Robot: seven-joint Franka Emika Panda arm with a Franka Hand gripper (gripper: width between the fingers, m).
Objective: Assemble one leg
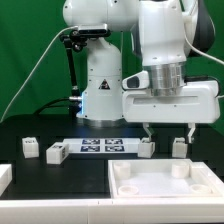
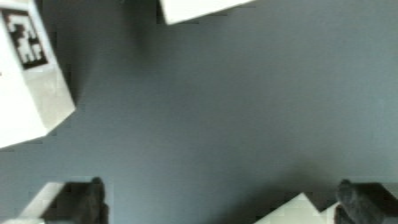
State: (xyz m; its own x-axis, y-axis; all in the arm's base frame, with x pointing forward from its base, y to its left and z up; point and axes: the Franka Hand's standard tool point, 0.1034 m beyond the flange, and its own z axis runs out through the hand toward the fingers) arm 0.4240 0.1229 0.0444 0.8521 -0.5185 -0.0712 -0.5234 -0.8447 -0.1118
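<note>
Plainly released: gripper (image 1: pixel 169 128) with jaws spread wide, nothing between them. Hangs above the black table (image 1: pixel 20 130), touching no part. Appears in the wrist view (image 2: pixel 217 205) only as 2 dark fingertips (image 2: pixel 71 200), blurred and cut off at the frame's edge, with table (image 2: pixel 214 110) and a white block's corner showing below, between them.

Just below the fingers in the exterior view, 2 small white blocks standing on the table: the leg (image 1: pixel 146 147) beneath the finger on the exterior view's left, a second leg (image 1: pixel 180 147) beneath the other. No telling whether directly underneath or somewhat nearer the camera. Too small to read a tag on either.

Beside the marker board (image 1: pixel 103 146), toward the exterior view's left, a third leg (image 1: pixel 56 152) and a fourth leg (image 1: pixel 29 148), well apart from the gripper.

Nearer the camera, the white panel (image 1: pixel 165 185) with raised rim, cropped at the picture's bottom and right. At the exterior view's left edge, another white piece (image 1: pixel 4 177), mostly out of frame, unidentifiable.

Seen from the wrist alone: a tagged block (image 2: pixel 27 75), white with a black-and-white marker on its face, cropped; also a white corner (image 2: pixel 231 8), nearly all cropped. No telling which part. Seen from outside alone: robot base (image 1: pixel 100 90), marker board, panel.
</note>
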